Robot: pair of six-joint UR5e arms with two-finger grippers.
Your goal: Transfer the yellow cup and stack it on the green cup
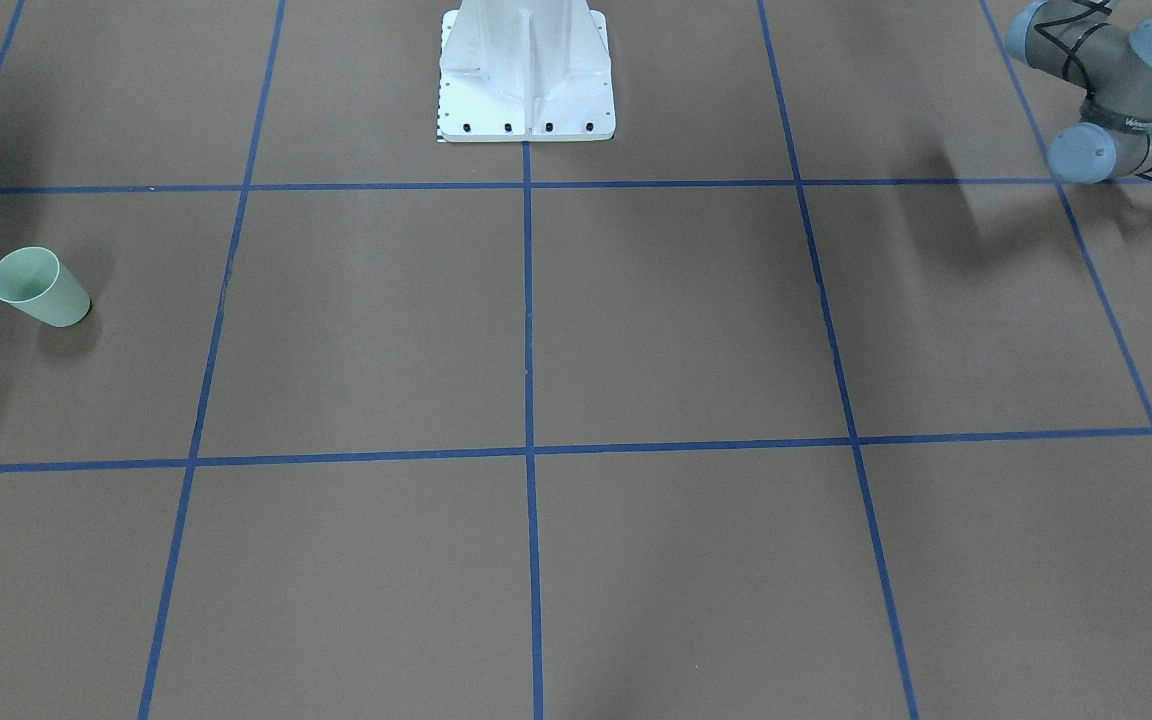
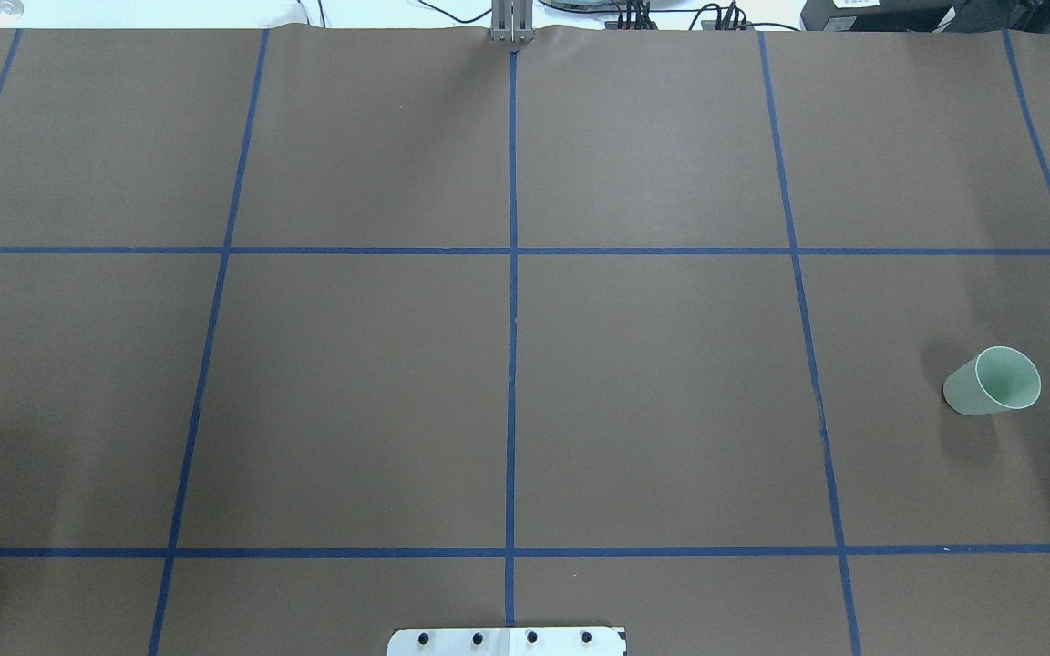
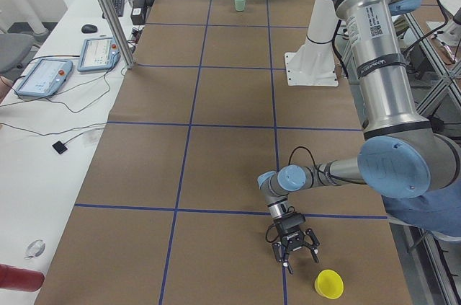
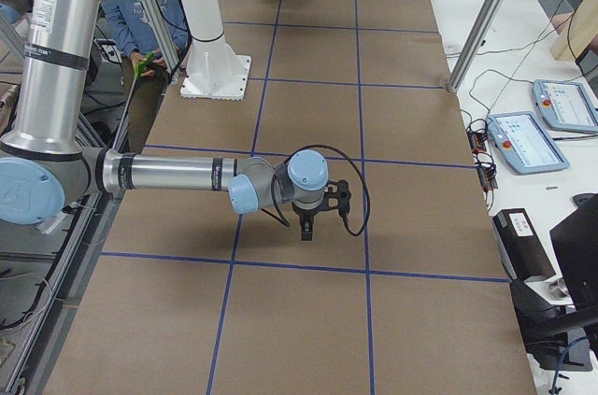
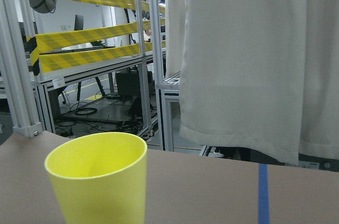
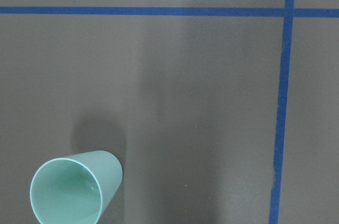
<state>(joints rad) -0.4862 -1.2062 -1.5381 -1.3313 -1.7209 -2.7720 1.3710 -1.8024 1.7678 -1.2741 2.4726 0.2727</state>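
The yellow cup (image 3: pixel 329 283) stands upright on the bench (image 3: pixel 216 146), just beside the left end effector (image 3: pixel 295 256) and not held. That end effector is wide open. The green cup (image 6: pixel 74 192) stands far from it, below the right end effector (image 4: pixel 304 230), which is also wide open. I judge this is the approach step. Next, set the left end effector around the yellow cup's wall, then close softly.
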